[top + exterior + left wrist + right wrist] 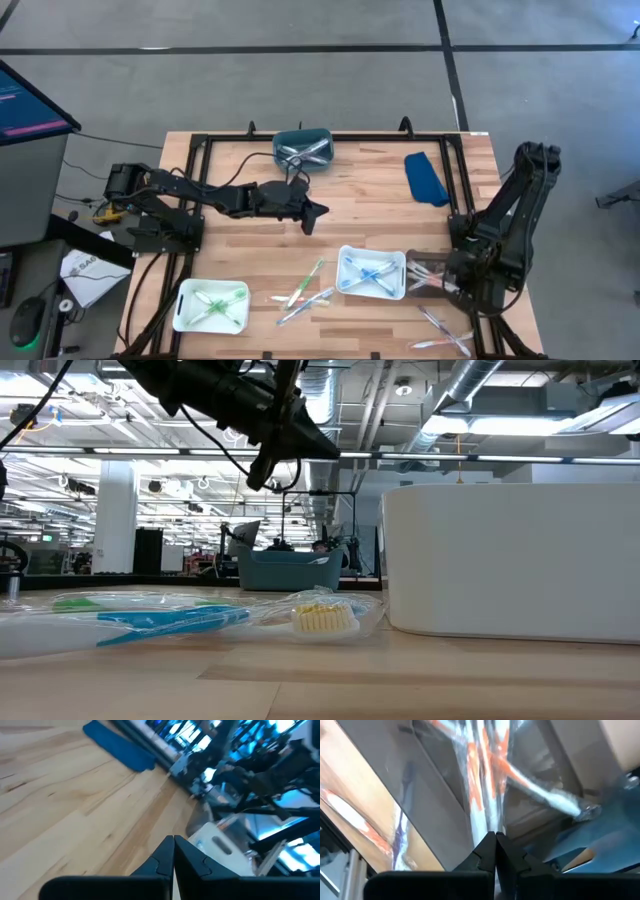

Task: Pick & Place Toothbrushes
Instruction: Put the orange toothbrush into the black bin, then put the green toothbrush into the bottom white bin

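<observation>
- Four trays on the tabletop [380,195]: teal tray [303,147] at the far edge, green-brush tray, blue-brush tray and brown-grey orange-brush tray near the front.
- Loose toothbrushes [305,290] lie between the green-brush and blue-brush trays; more lie by the right arm's base.
- Blue cloth [425,178] lies far right.
- Left gripper [316,212] hangs mid-table, jaws pressed together, empty.
- Right gripper [495,839] sits low over wrapped orange-handled brushes [482,755], jaws pressed together.

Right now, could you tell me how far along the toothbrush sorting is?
Partly done. Toothbrushes already lie in the teal tray, the green-brush tray, the blue-brush tray and the orange-brush tray. The right claw is shut low over the orange-handled brushes; whether it grips one is unclear. The left claw hangs shut and empty mid-table. Loose toothbrushes and more remain.
</observation>
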